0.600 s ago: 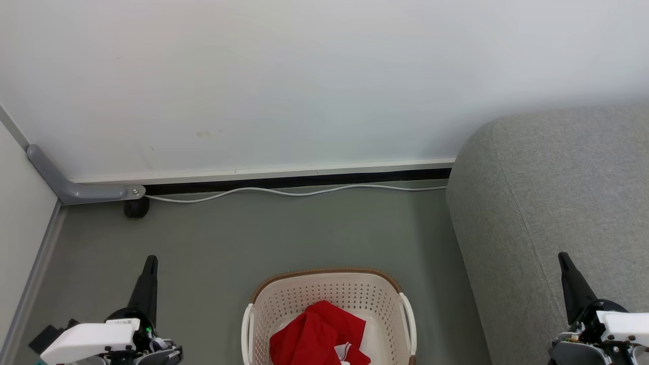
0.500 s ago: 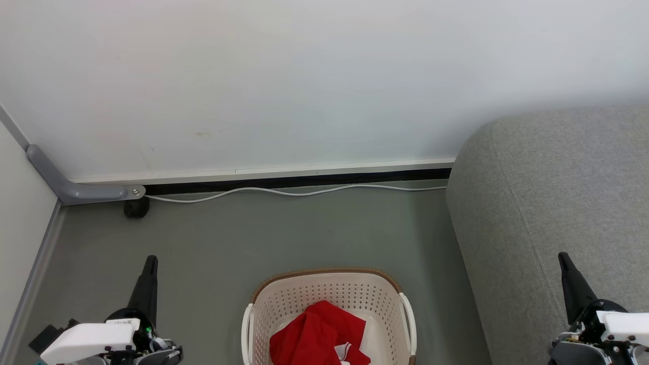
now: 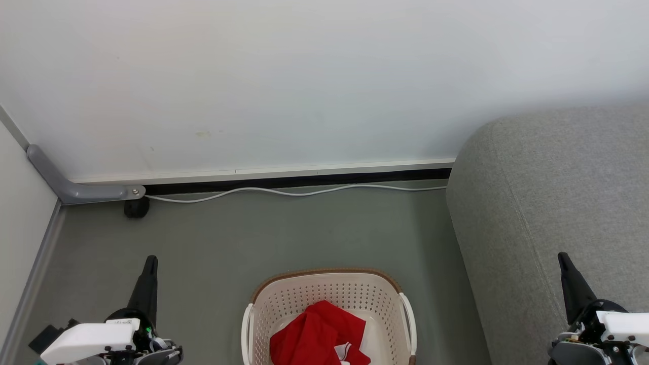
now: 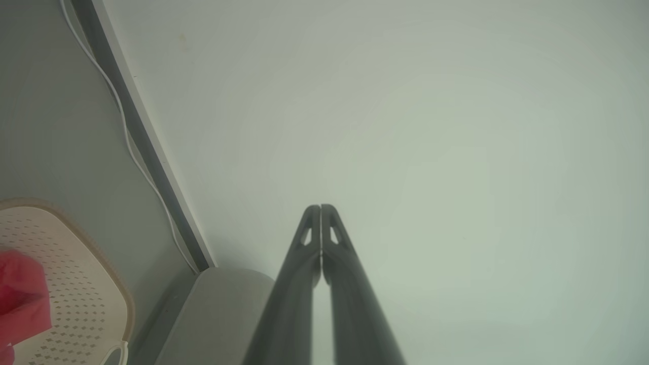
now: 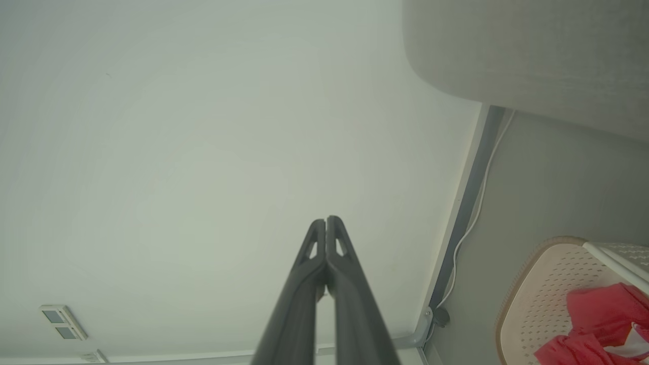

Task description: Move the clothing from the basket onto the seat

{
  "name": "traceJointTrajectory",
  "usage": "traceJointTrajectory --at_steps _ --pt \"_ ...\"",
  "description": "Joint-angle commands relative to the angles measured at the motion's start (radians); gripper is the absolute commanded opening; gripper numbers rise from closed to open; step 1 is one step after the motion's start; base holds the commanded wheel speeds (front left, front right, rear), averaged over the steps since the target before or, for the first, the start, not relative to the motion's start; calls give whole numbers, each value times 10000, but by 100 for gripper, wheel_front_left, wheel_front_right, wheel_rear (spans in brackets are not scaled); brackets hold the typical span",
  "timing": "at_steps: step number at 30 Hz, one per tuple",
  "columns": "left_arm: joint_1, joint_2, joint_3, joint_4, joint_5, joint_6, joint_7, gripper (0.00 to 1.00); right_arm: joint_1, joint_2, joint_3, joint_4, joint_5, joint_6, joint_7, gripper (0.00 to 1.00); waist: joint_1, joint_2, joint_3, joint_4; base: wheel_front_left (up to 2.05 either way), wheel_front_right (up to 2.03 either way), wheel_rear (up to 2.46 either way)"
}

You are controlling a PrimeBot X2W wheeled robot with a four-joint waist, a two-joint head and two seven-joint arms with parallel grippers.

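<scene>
The white wall (image 3: 304, 76) takes up most of what you see, with the grey sofa (image 3: 557, 203) against it on your right and grey-green floor (image 3: 279, 233) to the left of the sofa. The cream laundry basket (image 3: 332, 294) sits on the floor between your arms, just left of the sofa. The red clothing (image 3: 317, 337) lies crumpled inside it, with white trim showing. Your left gripper (image 3: 150, 261) hangs low over bare floor and your right gripper (image 3: 562, 257) over the sofa's edge. Both point toward the wall, fingers pressed together and holding nothing. A white cable (image 3: 294, 192) runs along the skirting.
</scene>
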Motion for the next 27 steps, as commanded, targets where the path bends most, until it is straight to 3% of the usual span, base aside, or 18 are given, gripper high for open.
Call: traceJointTrajectory --at_steps 1,18,19,27 --pt "-582 99 330 -272 38 -85 63 0 -443 -111 163 -262 -78 48 75 0 0 0 0 0 0 0 0" --pt "-583 97 333 -272 40 -85 65 0 -443 -105 155 -262 -85 48 82 0 0 0 0 0 0 0 0" --pt "-3 -2 5 -2 1 0 -1 100 -4 6 -6 0 -3 0 1 100 0 0 0 0 0 0 0" --pt "-6 -29 -46 50 151 2 -165 100 1 46 143 49 -93 2 -155 100 17 0 1 0 0 0 0"
